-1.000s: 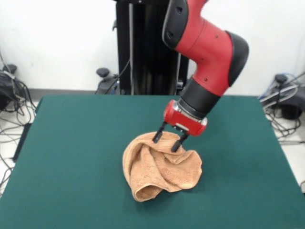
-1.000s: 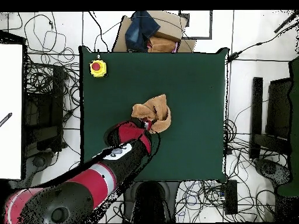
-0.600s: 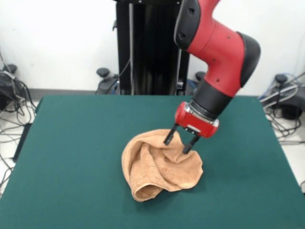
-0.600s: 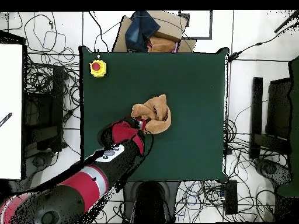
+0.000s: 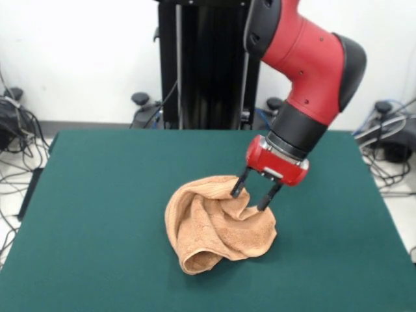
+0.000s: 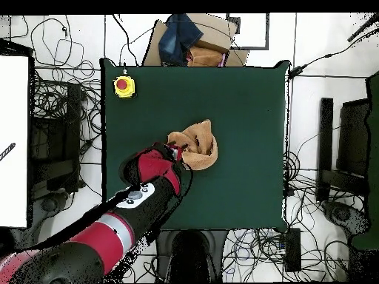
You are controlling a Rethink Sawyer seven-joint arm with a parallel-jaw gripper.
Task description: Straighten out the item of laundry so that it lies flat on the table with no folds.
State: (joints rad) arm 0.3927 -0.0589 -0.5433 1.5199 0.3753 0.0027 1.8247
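So the gripper (image 5: 254,196) was down at the towel (image 5: 218,224) with its two black fingers (image 5: 238,185) spread apart, straddling a raised ridge of cloth at the heap's far right edge in the front view — not pinched on anything that I could see. It hung tilted off the red wrist block (image 5: 276,161), with the arm (image 5: 305,58) coming in from the upper right.

The towel itself sat roughly mid-table (image 5: 97,214), bunched into a twisted lump with deep folds curling round a hollow in the middle and a rolled lip at the near edge. Nowhere near flat, so I'd call the job barely begun.

My take on doing this grab well: the fingers needed to close on one layer at an actual edge or corner, not on a fat fold, otherwise the whole lump would just get dragged along. The ridge between them looked like doubled cloth, though I couldn't tell for sure. Once closed, lifting a bit and pulling outward toward the open green on the right seemed the way to let the folds unroll.

Overhead, a yellow box with a red button (image 6: 123,86) sat at the far corner, well apart from the towel, so nothing was in the way.
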